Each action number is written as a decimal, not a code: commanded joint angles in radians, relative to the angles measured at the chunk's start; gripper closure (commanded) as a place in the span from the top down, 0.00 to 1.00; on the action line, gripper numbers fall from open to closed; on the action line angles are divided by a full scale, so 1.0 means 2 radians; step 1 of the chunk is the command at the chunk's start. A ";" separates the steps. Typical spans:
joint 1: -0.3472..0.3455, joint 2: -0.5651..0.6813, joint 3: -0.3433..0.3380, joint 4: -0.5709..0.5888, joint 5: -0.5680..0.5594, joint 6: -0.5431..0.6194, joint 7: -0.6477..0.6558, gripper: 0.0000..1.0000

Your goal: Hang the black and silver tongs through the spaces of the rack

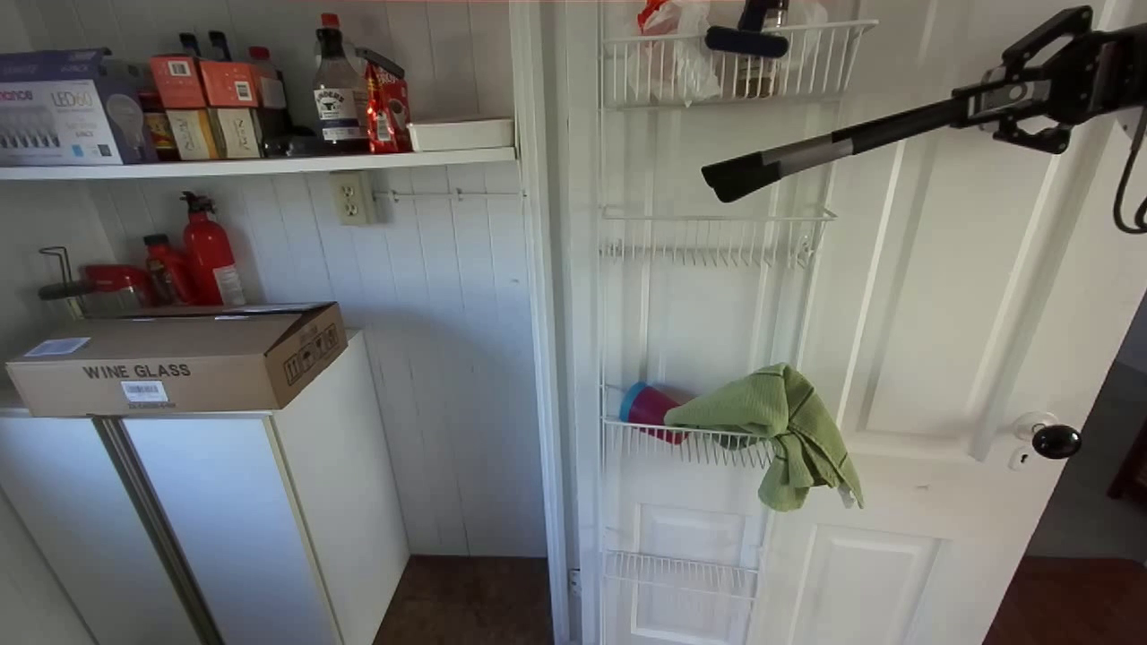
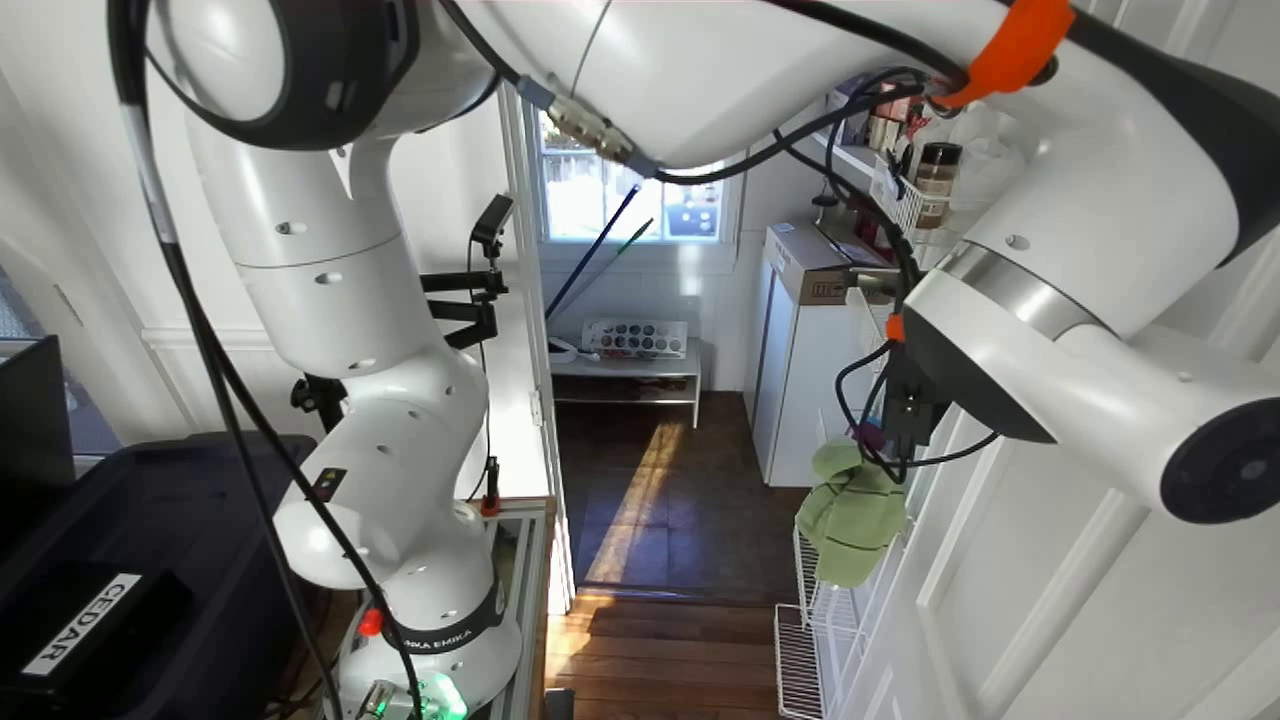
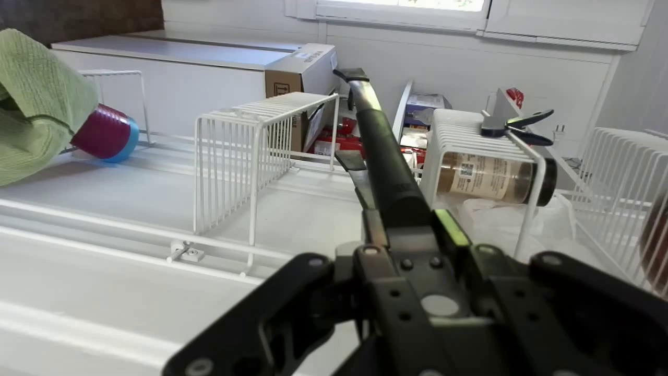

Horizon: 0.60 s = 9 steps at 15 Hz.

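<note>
The black and silver tongs [image 1: 833, 148] stretch left and slightly down from my gripper [image 1: 978, 106] in an exterior view. They also show in the wrist view [image 3: 389, 156], pointing away from the camera. My gripper [image 3: 407, 224] is shut on one end of the tongs. The white wire rack [image 1: 717, 217] hangs on the door. The free end of the tongs appears between the top basket and the basket below, just above the lower basket's rim. I see no contact with the wires, and depth is hard to tell. The rack also shows in the wrist view [image 3: 300, 107].
A green cloth [image 1: 811, 439] and a purple-blue cup [image 1: 650, 412] lie in a lower basket. The top basket holds a short black item [image 1: 746, 42], a plastic bag [image 1: 685, 54] and a jar [image 3: 485, 177]. A black door knob [image 1: 1057, 442] sticks out at the right.
</note>
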 commanded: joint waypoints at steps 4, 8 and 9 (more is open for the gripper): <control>-0.008 -0.048 -0.001 0.016 -0.074 -0.002 0.028 0.07; -0.008 -0.053 -0.002 0.045 -0.116 -0.013 0.034 0.07; -0.008 -0.055 -0.002 0.050 -0.125 -0.012 0.036 0.07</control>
